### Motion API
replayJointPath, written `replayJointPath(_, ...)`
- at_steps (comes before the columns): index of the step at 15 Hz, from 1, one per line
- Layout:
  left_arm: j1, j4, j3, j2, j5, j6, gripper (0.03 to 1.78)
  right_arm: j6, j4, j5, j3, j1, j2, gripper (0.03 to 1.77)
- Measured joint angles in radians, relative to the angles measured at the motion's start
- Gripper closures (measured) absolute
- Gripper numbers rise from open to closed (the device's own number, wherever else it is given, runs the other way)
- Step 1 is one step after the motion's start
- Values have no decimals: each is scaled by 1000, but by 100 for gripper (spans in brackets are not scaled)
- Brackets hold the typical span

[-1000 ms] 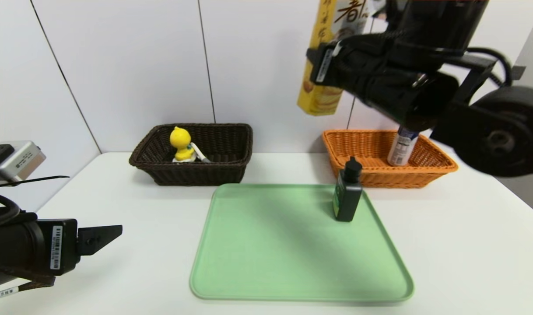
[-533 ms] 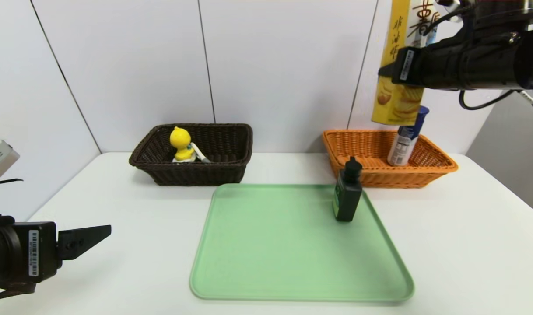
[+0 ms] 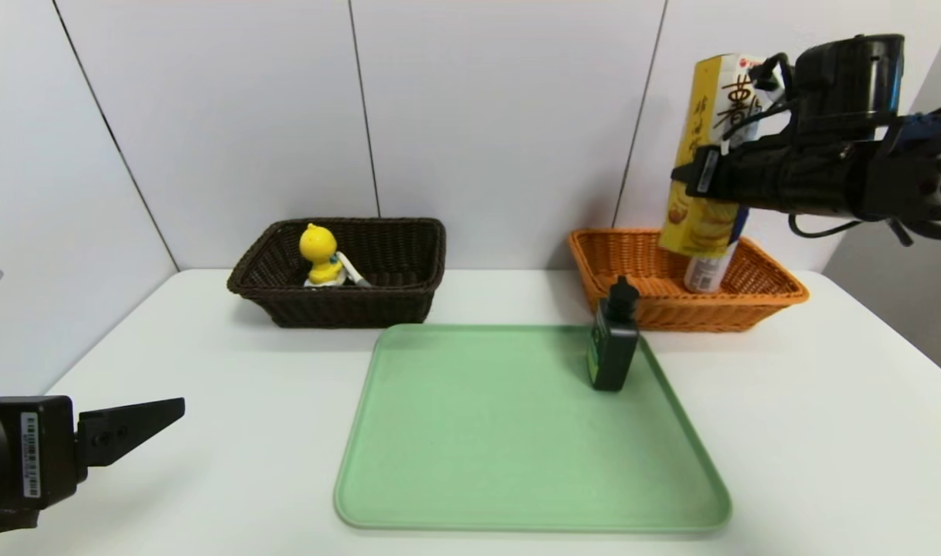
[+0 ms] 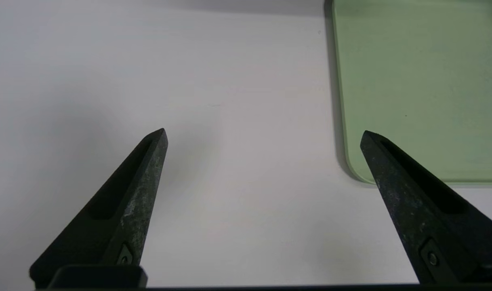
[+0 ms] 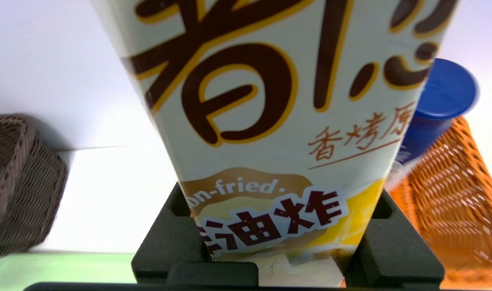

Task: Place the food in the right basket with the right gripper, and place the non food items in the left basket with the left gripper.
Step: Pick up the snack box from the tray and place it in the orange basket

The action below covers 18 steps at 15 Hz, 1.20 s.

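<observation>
the right gripper's (image 3: 701, 179) fingers (image 5: 171, 238) were clamped on the yellow snack box (image 3: 708, 154), gripping it on both sides low on its printed face, as the right wrist view showed. the box hung nearly upright, tilted slightly, in the air above the orange basket (image 3: 772, 297), its lower end at about the height of the basket's rim and in front of the blue-capped can (image 3: 706, 270) that stood leaning inside the basket. the right arm reached in level from the right side.

the left gripper's (image 4: 264, 135) fingers (image 4: 127, 202) stood wide apart with nothing between them, held low over the white desk (image 3: 818, 432) at its near left corner, just beside the green tray's (image 3: 439, 479) near left corner.

on the tray, a dark green bottle (image 3: 612, 347) with a black cap stood upright near the far right edge, close to the orange basket. the dark brown basket (image 3: 409, 266) sat at the far left of the desk, apart from the tray, with a yellow duck toy (image 3: 320, 255) inside it, beside a small white item i could not identify.
</observation>
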State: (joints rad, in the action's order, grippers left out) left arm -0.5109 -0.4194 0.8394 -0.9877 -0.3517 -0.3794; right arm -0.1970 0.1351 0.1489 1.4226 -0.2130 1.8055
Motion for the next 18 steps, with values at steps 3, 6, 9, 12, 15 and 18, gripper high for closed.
replayJointPath(3,0,-1,-1,8,0,0,12,15,246,-3,-126,0,35,99)
replayJointPath(6,0,-3,-9,16,-2,0,12,46,493,-5,-225,0,81,99)
replayJointPath(9,1,-3,-20,24,-1,1,12,60,641,-3,-260,3,131,99)
replayJointPath(12,1,-3,-28,32,-2,1,12,88,734,-2,-276,3,183,99)
replayJointPath(15,1,-3,-29,37,-2,2,12,105,800,3,-278,5,230,99)
replayJointPath(18,1,-3,-29,38,-2,4,12,108,854,3,-275,11,281,100)
